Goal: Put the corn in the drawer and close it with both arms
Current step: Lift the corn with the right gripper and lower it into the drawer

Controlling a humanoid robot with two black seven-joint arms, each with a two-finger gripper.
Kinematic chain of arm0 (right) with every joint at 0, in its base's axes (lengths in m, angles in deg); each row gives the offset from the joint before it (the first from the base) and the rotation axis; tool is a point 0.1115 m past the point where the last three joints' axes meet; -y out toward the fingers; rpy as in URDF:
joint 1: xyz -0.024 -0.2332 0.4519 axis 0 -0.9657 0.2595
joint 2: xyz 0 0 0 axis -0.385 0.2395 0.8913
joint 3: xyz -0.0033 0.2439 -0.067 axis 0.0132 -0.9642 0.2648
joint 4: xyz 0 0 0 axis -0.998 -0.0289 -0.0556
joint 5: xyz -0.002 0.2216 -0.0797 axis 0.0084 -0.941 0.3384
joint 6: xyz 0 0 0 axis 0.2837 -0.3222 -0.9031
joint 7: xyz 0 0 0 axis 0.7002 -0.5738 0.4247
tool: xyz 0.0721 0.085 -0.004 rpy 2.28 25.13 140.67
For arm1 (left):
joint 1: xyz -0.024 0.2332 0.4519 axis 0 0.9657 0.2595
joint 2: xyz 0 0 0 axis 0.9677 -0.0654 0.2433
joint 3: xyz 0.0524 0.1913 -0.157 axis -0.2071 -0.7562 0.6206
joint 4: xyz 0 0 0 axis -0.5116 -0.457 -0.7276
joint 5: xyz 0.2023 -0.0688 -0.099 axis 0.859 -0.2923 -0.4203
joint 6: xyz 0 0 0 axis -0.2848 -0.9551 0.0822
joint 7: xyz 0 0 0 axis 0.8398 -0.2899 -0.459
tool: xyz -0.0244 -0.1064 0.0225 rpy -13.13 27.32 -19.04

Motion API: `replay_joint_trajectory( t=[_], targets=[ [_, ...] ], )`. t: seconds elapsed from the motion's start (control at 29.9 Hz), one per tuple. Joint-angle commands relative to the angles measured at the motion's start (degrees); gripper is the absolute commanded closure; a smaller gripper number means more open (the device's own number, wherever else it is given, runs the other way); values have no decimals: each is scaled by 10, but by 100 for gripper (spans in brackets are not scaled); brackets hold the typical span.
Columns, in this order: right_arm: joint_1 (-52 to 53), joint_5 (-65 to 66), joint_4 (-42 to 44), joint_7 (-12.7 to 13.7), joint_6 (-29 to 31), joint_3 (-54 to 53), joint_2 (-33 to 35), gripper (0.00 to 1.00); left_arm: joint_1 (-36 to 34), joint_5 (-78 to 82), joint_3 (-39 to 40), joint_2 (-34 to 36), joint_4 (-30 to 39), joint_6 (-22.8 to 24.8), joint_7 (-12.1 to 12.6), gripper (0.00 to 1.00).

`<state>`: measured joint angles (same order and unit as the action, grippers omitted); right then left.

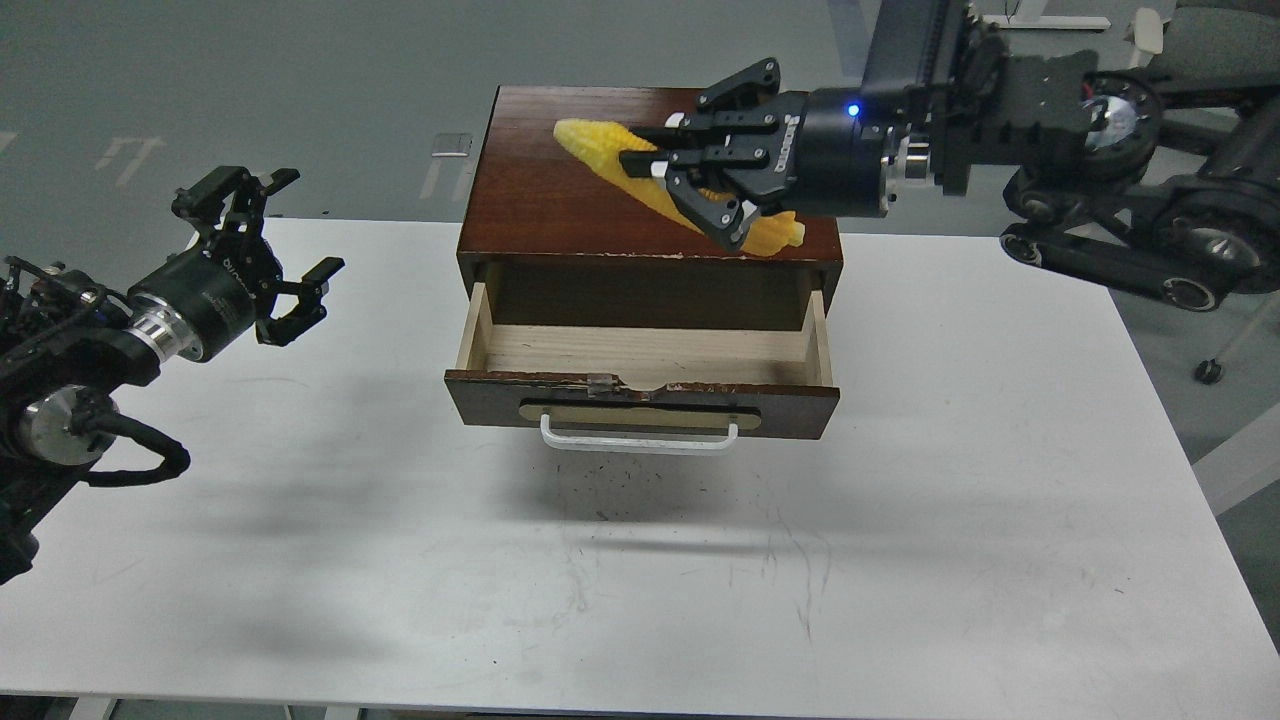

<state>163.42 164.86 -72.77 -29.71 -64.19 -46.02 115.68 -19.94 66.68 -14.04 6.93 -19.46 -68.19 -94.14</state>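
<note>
Claws, two: right claw [668, 180] clamps one corn [600, 150] above one pulled-out drawer [640, 395]; left claw [262, 262] spread, empty.

Two markings show: small pale lettering on the black body of the left gripper [268, 262], at the left of the frame, too small and slanted to read, and pale lettering on the black body of the right gripper. No other text, label or number is legible.

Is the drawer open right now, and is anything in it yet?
Open and empty. The drawer is pulled out, showing bare pale wood inside; the corn is above the cabinet top, in the right claw.
</note>
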Motion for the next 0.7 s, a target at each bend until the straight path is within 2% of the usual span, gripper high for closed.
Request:
replay_joint_trajectory(
  t=[0.0, 0.13, 0.3, 0.47, 0.67],
  targets=[
    [-17, 5, 4, 0, -5, 21, -27, 100, 0, 0, 0, 2, -1, 0, 0, 2],
    [-40, 5, 14, 0, -5, 24, -57, 100, 3, -1, 0, 2, -5, 0, 0, 2],
    [-59, 11, 65, 0, -7, 24, -113, 100, 8, -1, 0, 3, -5, 1, 0, 2],
    [-69, 12, 71, 0, -7, 26, -124, 93, 11, -1, 0, 11, -5, 2, 0, 2],
    [-77, 22, 75, 0, -9, 35, -123, 79, 11, -1, 0, 22, -6, 2, -1, 2]
  ],
)
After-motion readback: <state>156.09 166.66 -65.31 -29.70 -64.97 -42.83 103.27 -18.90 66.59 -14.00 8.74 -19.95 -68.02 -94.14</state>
